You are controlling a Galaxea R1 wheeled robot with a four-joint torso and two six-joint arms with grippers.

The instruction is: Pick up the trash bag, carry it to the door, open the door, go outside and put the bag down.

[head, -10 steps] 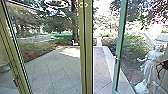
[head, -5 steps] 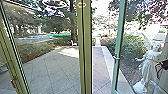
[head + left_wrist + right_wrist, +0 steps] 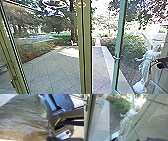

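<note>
While the left gripper [image 3: 53,137] pinches the gathered neck of the trash bag [image 3: 25,117], the bag bulges away from that grip, creased and shiny. Right gripper [image 3: 161,64]: a dark shape at the head view's right edge; cannot tell whether spread or pressed together. Beyond it stands the pale winged statue [image 3: 147,67], with a leafy shrub [image 3: 132,46] behind. To the left of the right gripper: green door frame [image 3: 120,32] with a handle [image 3: 115,58]; farther left, an olive post [image 3: 85,50], and paved ground [image 3: 55,67] seen through glass.
</note>
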